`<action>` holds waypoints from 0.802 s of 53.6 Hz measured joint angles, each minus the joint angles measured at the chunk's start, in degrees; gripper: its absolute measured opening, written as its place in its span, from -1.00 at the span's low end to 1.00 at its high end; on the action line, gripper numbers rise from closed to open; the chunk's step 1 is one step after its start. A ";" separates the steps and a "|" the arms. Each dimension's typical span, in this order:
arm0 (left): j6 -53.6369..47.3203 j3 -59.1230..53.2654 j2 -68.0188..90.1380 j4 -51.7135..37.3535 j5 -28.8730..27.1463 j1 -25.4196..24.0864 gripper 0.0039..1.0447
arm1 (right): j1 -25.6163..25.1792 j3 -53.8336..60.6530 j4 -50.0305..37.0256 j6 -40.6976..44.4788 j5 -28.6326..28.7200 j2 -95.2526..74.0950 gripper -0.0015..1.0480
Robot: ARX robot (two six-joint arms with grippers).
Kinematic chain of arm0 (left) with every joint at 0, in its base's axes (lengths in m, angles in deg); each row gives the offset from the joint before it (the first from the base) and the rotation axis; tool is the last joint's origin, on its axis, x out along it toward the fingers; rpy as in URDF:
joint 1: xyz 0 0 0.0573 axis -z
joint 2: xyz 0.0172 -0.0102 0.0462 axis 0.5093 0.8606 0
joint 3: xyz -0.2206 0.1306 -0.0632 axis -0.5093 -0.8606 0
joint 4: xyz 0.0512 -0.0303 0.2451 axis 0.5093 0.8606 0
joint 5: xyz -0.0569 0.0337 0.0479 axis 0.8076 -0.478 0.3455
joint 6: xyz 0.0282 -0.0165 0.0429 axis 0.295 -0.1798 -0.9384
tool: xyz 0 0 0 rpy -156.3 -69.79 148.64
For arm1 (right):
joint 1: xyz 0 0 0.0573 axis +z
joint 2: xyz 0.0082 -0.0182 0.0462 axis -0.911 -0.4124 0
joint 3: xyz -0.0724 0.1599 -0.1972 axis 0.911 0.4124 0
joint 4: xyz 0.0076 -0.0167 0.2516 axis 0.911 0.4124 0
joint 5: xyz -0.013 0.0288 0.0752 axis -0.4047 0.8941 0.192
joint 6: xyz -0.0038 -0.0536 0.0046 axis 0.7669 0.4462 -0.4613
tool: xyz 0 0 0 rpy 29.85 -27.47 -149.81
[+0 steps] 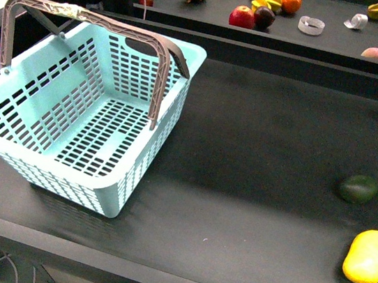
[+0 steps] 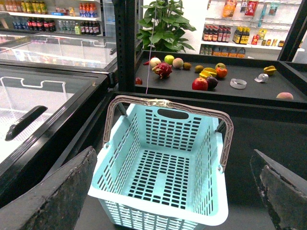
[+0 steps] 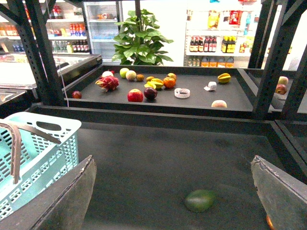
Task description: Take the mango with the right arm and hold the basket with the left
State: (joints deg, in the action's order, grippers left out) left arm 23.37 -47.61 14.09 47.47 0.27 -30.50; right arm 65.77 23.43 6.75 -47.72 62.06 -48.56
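Note:
The light-blue basket (image 1: 39, 157) stands on the left of the black table with both grey-brown handles raised. The yellow mango (image 1: 369, 257) lies near the front right corner, just in front of a dark green fruit (image 1: 359, 189). Neither arm shows in the front view. In the left wrist view my left gripper (image 2: 172, 158) is open, its fingers (image 2: 53, 196) spread wide on either side of the basket (image 2: 158, 207) without touching it. My right gripper (image 3: 172, 160) is open above the bare table, with the green fruit (image 3: 200, 200) between its fingers. The mango is almost entirely hidden behind the finger (image 3: 283, 191) there.
A raised black shelf (image 1: 329, 45) behind the table carries several fruits and rolls of tape. Glass-topped freezer cabinets (image 2: 43, 96) stand left of the basket. Dark metal posts (image 3: 268, 57) frame the table's far side. Open black table surface (image 1: 259, 144) lies between basket and fruit.

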 joint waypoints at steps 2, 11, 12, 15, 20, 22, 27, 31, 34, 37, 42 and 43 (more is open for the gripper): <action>0.00 0.00 0.00 0.00 0.00 0.00 0.85 | 0.00 -0.02 0.00 0.00 0.00 0.00 0.84; 0.00 0.00 0.00 0.00 0.00 0.00 0.85 | 0.00 -0.02 0.00 0.00 0.00 0.00 0.84; 0.00 0.00 0.00 0.00 0.00 0.00 0.85 | 0.00 -0.02 0.00 0.00 0.00 0.00 0.84; 0.00 0.00 0.00 0.00 0.00 0.00 0.85 | 0.00 0.00 0.00 0.00 0.00 0.00 0.84; 0.00 0.00 0.00 0.00 0.00 0.00 0.85 | 0.00 -0.02 0.00 0.00 0.00 0.00 0.84; 0.00 0.00 0.09 -0.02 -1.01 0.22 0.85 | 0.00 -0.02 0.00 0.00 0.00 0.00 0.84; 0.42 0.02 6.84 -5.86 -22.18 7.41 0.85 | 0.00 -0.02 0.00 0.00 -0.04 0.00 0.84; 0.24 0.20 21.33 -18.03 -33.27 10.86 0.85 | 0.00 0.00 0.00 0.00 0.00 0.00 0.84; 0.96 1.09 29.44 -24.35 -33.46 10.86 0.85 | 0.00 0.00 0.00 0.00 0.00 0.00 0.84; 2.58 3.30 39.21 -31.45 -32.50 10.73 0.85 | 0.00 -0.02 0.00 0.00 0.00 0.00 0.84; 8.07 9.38 55.54 -38.69 -30.05 10.29 0.85 | 0.00 0.00 0.00 0.00 0.00 0.00 0.84; 10.12 11.32 59.60 -38.95 -29.38 10.21 0.85 | 0.00 -0.02 0.00 0.00 0.00 0.00 0.84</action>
State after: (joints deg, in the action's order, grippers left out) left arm 33.49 -36.28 73.70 8.52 -29.11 -20.29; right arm 65.77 23.41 6.75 -47.72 62.06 -48.56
